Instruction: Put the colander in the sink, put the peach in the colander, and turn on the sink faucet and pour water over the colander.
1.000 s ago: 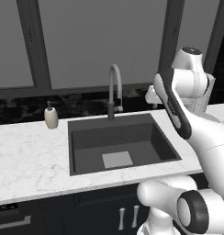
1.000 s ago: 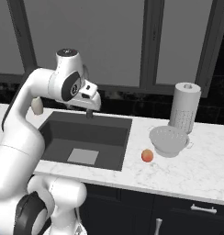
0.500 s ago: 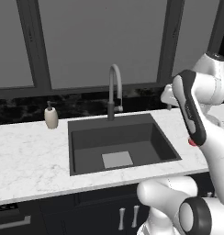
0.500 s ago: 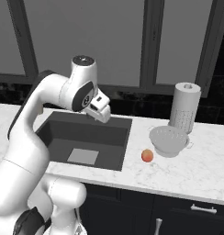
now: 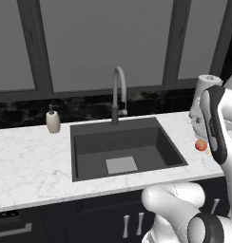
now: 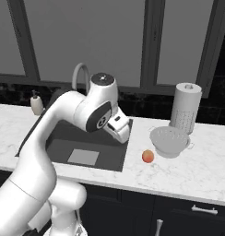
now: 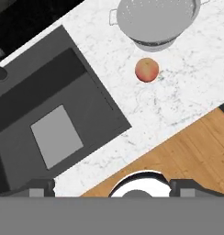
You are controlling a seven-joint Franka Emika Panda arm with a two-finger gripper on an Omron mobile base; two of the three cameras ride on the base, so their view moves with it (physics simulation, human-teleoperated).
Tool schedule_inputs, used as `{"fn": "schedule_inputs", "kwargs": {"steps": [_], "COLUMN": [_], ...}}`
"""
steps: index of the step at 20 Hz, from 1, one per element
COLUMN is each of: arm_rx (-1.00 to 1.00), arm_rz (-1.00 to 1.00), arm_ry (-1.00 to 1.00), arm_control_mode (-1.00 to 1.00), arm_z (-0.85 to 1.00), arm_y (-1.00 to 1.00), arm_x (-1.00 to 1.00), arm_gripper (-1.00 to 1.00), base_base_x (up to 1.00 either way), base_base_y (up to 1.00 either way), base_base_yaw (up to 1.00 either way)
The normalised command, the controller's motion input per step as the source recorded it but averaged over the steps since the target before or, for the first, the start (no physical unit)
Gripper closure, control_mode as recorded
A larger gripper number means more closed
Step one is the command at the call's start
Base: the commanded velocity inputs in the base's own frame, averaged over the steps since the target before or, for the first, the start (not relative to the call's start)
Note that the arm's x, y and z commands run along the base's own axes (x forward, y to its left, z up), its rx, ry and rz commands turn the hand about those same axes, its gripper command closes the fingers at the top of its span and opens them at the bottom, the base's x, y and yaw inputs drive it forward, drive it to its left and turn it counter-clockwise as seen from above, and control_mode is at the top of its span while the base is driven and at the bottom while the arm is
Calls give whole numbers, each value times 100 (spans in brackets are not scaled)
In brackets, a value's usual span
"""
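Colander (image 6: 169,141) sits on the marble surface (image 6: 202,166) right of the sink (image 6: 93,150), nothing in its bowl, with the peach (image 6: 148,156) just beside it and apart from its rim. The sink holds just its light drain plate (image 7: 56,136). My jaws hang above the sink's right edge, and I cannot tell how they stand; the faucet (image 5: 117,94) is partly hidden behind my arm from the right.

Left base cam: behind-left, mid-range, looks forward-down at the dark grey rectangular sink (image 5: 125,147) in the white marble tabletop (image 5: 27,161). Right base cam: behind-right, same tabletop (image 6: 197,166), sink (image 6: 86,147). Hand cam: high, looking straight down. All three share sink (image 7: 49,119), small red-orange peach (image 7: 147,69) (image 5: 200,145) (image 6: 148,156); white perforated colander (image 7: 155,20) (image 6: 169,141) in two.
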Motion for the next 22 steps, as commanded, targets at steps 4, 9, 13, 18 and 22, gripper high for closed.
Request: {"fn": "schedule_inputs", "kwargs": {"steps": [4,9,13,18,22], "arm_rx": [3,4,5,12,15], "arm_rz": [-15,-15,-13,-12,-8], "arm_ry": [0,3,3,0,0], "arm_control_mode": [-100,-100,-100,-100,-100], "arm_z": [-36,-42,-41,-31,-12], "arm_y": [-72,-67,-59,-51,-43], "arm_x": [-3,0,11,36,49], "arm_gripper": [-100,-100,-100,-100,-100], "base_base_x": [0,0,0,0,0], "base_base_y": [0,0,0,0,0], "base_base_yaw": [0,0,0,0,0]}}
